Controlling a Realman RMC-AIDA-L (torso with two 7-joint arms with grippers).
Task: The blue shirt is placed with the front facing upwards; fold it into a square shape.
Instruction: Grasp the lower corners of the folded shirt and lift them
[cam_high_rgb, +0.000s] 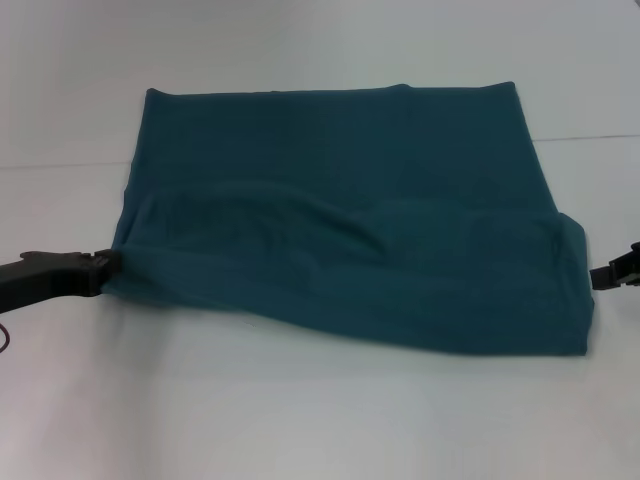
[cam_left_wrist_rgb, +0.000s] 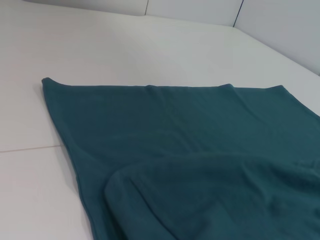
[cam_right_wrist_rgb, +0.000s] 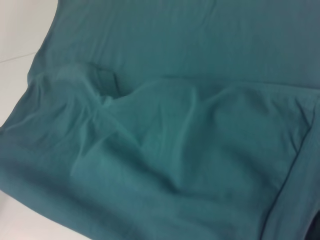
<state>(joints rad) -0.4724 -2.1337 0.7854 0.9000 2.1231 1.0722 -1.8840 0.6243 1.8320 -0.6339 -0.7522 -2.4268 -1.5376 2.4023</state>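
Note:
The blue shirt (cam_high_rgb: 350, 230) lies folded on the white table, plain teal side up, with no lettering showing. A rumpled upper layer (cam_high_rgb: 330, 270) covers its near half, seen close in the left wrist view (cam_left_wrist_rgb: 210, 195) and the right wrist view (cam_right_wrist_rgb: 165, 150). My left gripper (cam_high_rgb: 100, 268) rests low at the shirt's left edge, its tip touching the cloth near the corner. My right gripper (cam_high_rgb: 612, 270) sits just off the shirt's right edge, by the near right corner.
The white table (cam_high_rgb: 300, 420) stretches around the shirt on all sides. A faint seam line (cam_high_rgb: 60, 165) runs across the tabletop behind the grippers. White wall panels (cam_left_wrist_rgb: 200, 10) stand beyond the far edge.

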